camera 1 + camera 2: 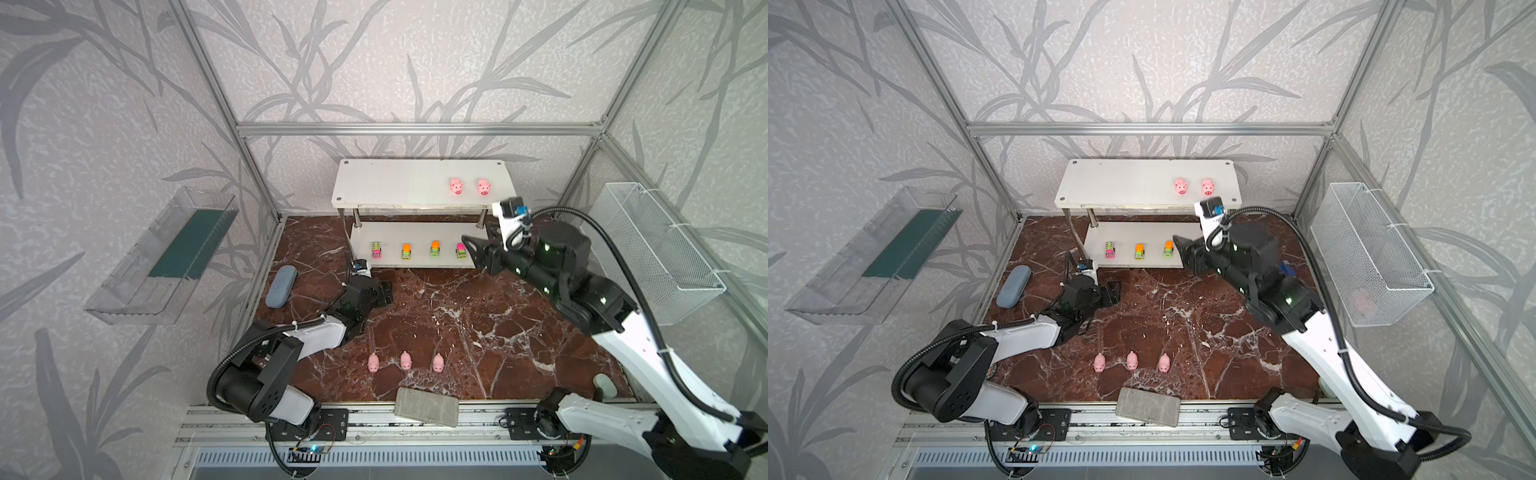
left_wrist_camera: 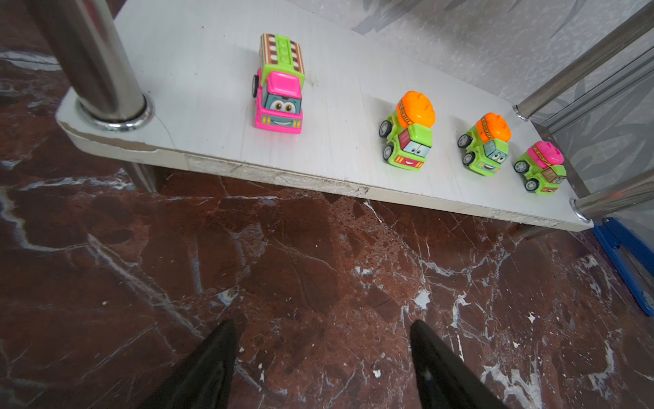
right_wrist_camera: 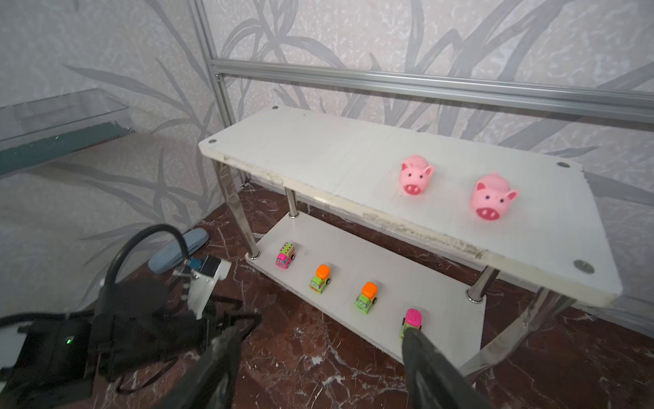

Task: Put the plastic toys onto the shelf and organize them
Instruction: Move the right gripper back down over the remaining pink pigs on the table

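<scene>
pigs [image 1: 456, 186]: two, round pink, on shelf [image 1: 395, 183] top; three on marble surface [image 1: 436, 307] | trucks [image 1: 407, 251]: four, glossy plastic, lower board | my left tool [image 2: 321, 325], right tool [image 3: 322, 333]: wide, empty

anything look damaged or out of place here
The shelf has chipped, ragged front edges on both boards. Three pigs sit on the marble floor, off the shelf. Nothing else stands out.

Four trucks [image 1: 407, 251] lined on lower shelf [image 1: 415, 232], two pigs [image 1: 456, 186] atop, three pigs [image 1: 405, 360] off it
</scene>
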